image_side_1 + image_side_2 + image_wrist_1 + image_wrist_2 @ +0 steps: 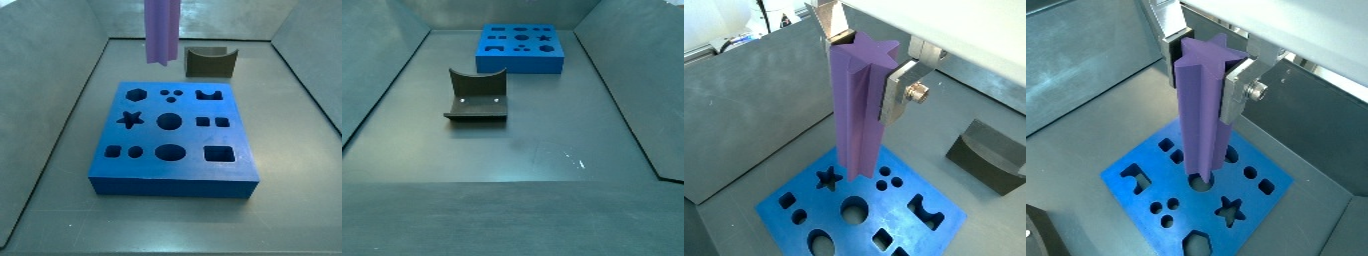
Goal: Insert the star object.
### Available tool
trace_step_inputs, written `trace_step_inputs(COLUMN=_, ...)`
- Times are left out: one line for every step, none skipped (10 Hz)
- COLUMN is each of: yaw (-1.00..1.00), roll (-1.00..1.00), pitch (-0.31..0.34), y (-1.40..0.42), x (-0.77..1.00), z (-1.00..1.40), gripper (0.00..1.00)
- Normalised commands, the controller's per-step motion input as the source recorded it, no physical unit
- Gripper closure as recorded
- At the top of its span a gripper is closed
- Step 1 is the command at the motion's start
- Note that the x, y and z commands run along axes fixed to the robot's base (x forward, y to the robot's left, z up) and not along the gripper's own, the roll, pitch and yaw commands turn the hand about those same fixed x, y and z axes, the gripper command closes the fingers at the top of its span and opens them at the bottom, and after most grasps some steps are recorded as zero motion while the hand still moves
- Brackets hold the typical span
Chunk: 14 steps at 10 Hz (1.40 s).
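We've got the tall lavender star-profile prism pinched upright between the two-finger gripper's silver plates, hanging above the blue block with shaped holes, not in yet. Our worry: the star hole sits off to one side, so lowering now probably hits flat face, and any twist jams the points. A side view catches the dark grey curved piece well apart, but no gripper.

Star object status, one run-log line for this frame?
gripper: shut on star object | star object: upright, above blue block, not inserted | star hole: empty | dark grey curved piece: on floor beyond block
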Motion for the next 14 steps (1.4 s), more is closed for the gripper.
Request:
trace_step_inputs(yaw=-0.43, roll=-0.11, pitch=-0.177, y=0.09, x=-0.34, z=-0.55, gripper=1.00)
trace_step_inputs(yaw=-0.65, roll=-0.11, pitch=-0.171, y=0.17, x=-0.57, z=-0.73, gripper=1.00)
trace_step_inputs(yaw=-0.66, roll=-0.11, pitch=-0.131, y=0.18, x=-0.63, z=-0.82, gripper=1.00)
trace_step_inputs(yaw=-0.65, roll=-0.15, pitch=-0.107, y=0.14, x=-0.68, z=-0.85, gripper=1.00)
trace_step_inputs(yaw=-0.60, roll=-0.25, pitch=-0.164, y=0.00, x=-0.59, z=-0.63, gripper=1.00)
trace_step_inputs(yaw=-0.26, roll=-0.06, pitch=-0.237, y=-0.37, x=-0.23, z=-0.61, gripper=1.00)
trace_step_inputs(yaw=-0.05, roll=0.11, pitch=-0.100, y=-0.45, x=0.00, z=-0.33, gripper=1.00)
trace_step_inputs(yaw=-0.07, roll=0.12, pitch=0.000, y=-0.25, x=0.08, z=-0.22, gripper=1.00)
trace_step_inputs(yaw=-0.06, roll=0.09, pitch=0.000, y=-0.10, x=0.03, z=-0.24, gripper=1.00)
trace_step_inputs(yaw=0.00, roll=0.11, pitch=0.000, y=0.00, x=-0.02, z=-0.31, gripper=1.00)
trace_step_inputs(yaw=0.00, roll=0.09, pitch=0.000, y=0.00, x=-0.03, z=-0.37, gripper=1.00)
trace_step_inputs(yaw=0.00, roll=0.12, pitch=0.006, y=0.00, x=0.00, z=-0.37, gripper=1.00)
trace_step_inputs(yaw=0.00, roll=0.13, pitch=0.030, y=0.04, x=0.00, z=-0.42, gripper=1.00)
trace_step_inputs(yaw=-0.04, roll=0.13, pitch=0.043, y=0.01, x=0.17, z=-0.51, gripper=1.00)
